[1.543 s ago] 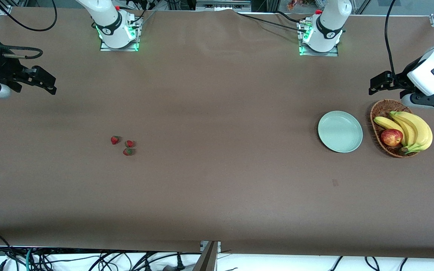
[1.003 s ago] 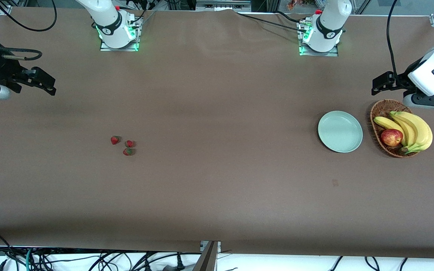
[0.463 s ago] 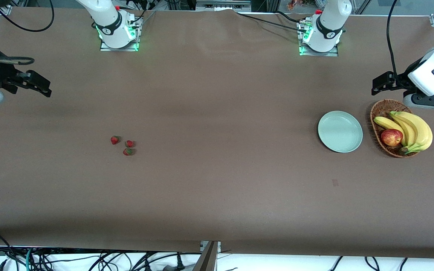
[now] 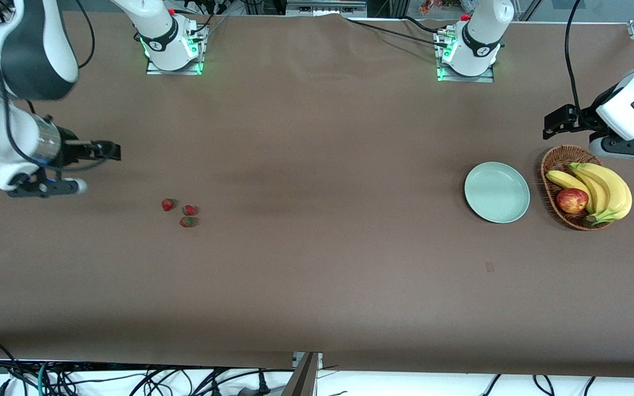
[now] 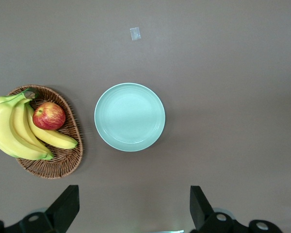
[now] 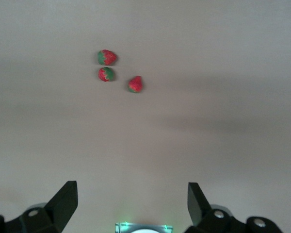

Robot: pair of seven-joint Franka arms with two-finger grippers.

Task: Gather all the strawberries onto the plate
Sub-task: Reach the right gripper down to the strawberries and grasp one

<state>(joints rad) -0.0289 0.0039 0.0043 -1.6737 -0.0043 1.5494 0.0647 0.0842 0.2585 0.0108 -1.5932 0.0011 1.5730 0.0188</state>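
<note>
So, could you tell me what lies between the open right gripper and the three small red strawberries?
Nothing: the right wrist view shows bare brown table between the right gripper and the strawberries.

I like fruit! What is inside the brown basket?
The basket holds a bunch of bananas and one apple. The fruit covers most of the bottom, so anything under it cannot be seen.

Three strawberries, small, red with green caps, lie clustered on the bare worktop toward the right arm's end, close together. Plate, round, shallow, pale mint-green, sits flat and holds nothing, well apart toward the left arm's end.
</note>
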